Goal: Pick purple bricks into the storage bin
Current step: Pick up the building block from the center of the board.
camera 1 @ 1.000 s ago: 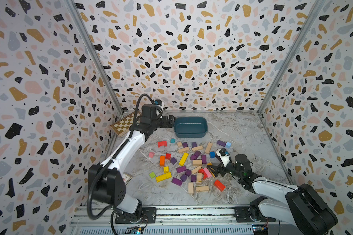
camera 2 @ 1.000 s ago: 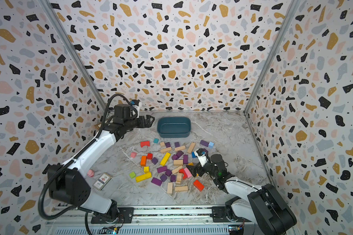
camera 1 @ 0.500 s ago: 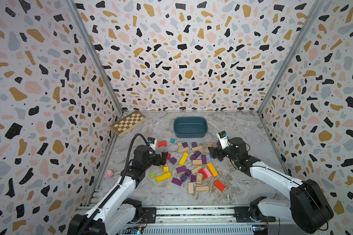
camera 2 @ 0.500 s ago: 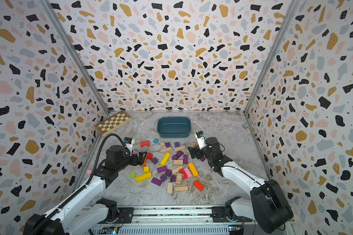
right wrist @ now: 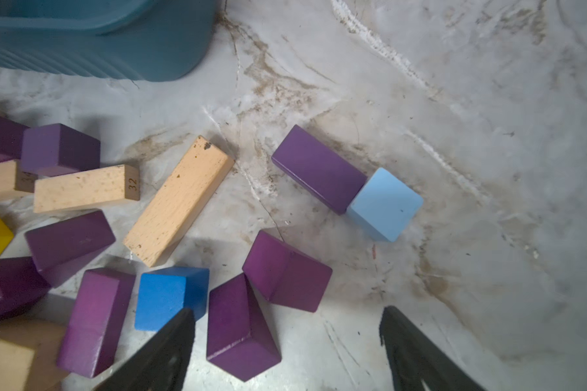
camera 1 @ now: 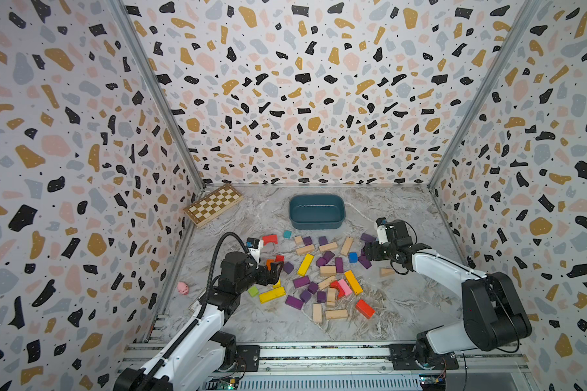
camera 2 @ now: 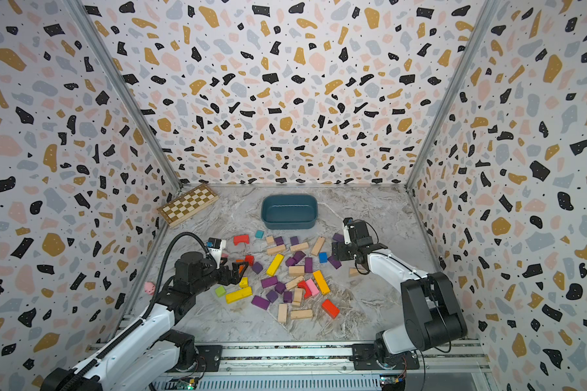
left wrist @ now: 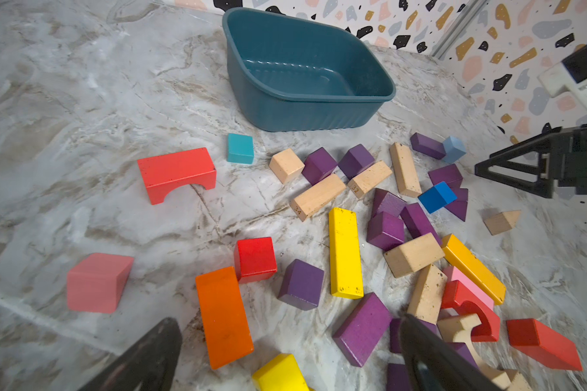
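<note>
In both top views my cell was three terrazzo-speckled walls [camera 1: 302,84] around a grey marbled floor [camera 1: 404,304], streaked brown in places, with an aluminium rail [camera 1: 319,352] along the near edge. The storage bin [camera 1: 316,224] stood toward the back, near the middle. A wooden chessboard [camera 1: 213,204] lay askew in the far left corner. The purple bricks [camera 1: 294,302] lay scattered on the floor among the other coloured and plain blocks, in front of the bin. My left pincer [camera 1: 275,272] hung low at the heap's left edge. My right pincer [camera 1: 366,252] was at its right edge, near the bin's front right corner.

From my left wrist, the left pincer [left wrist: 288,320] was spread wide and held nothing, with a purple cube [left wrist: 300,284] on the veined floor [left wrist: 82,101] beyond it. Farther off stood the bin [left wrist: 305,111], only part of its bottom in sight.

From my right wrist, the right pincer [right wrist: 287,311] had its fingers well apart. One purple brick [right wrist: 241,328] lay on the stained floor between them, nearer one finger, and as far as I could tell neither touched it.
</note>
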